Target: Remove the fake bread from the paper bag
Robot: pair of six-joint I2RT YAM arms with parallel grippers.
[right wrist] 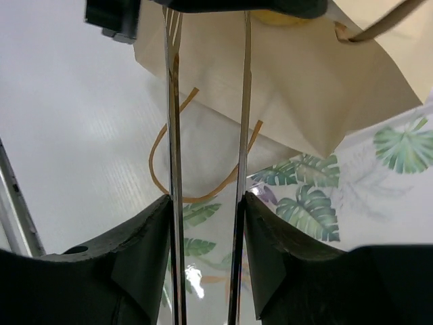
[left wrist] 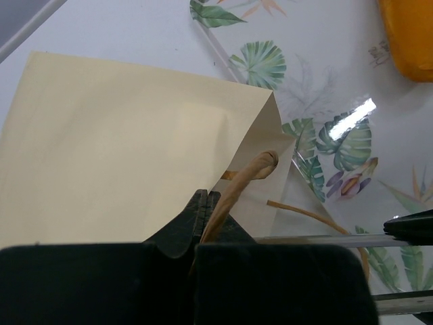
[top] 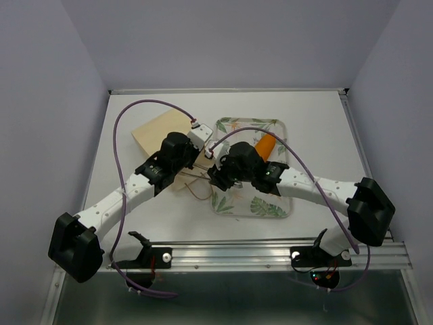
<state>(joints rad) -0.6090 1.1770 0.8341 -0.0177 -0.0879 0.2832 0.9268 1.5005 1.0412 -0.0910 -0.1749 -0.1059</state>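
Note:
The tan paper bag (top: pixel 159 132) lies flat on the table, its mouth at the tray's left edge. My left gripper (left wrist: pixel 205 203) is shut on one brown loop handle (left wrist: pixel 243 179) of the bag (left wrist: pixel 122 149). My right gripper (right wrist: pixel 206 200) grips metal tongs (right wrist: pixel 172 101), whose two blades stand apart and reach toward the bag's mouth (right wrist: pixel 291 74). An orange long loaf (top: pixel 265 145) lies on the tray, also seen in the left wrist view (left wrist: pixel 409 34). A yellow bread piece shows partly inside the bag's mouth.
The leaf-patterned white tray (top: pixel 270 203) lies right of the bag, under my right gripper (top: pixel 218 172). The bag's second handle (right wrist: pixel 162 169) lies loose on the table. Both arms meet over the table's middle; purple cables arc above them.

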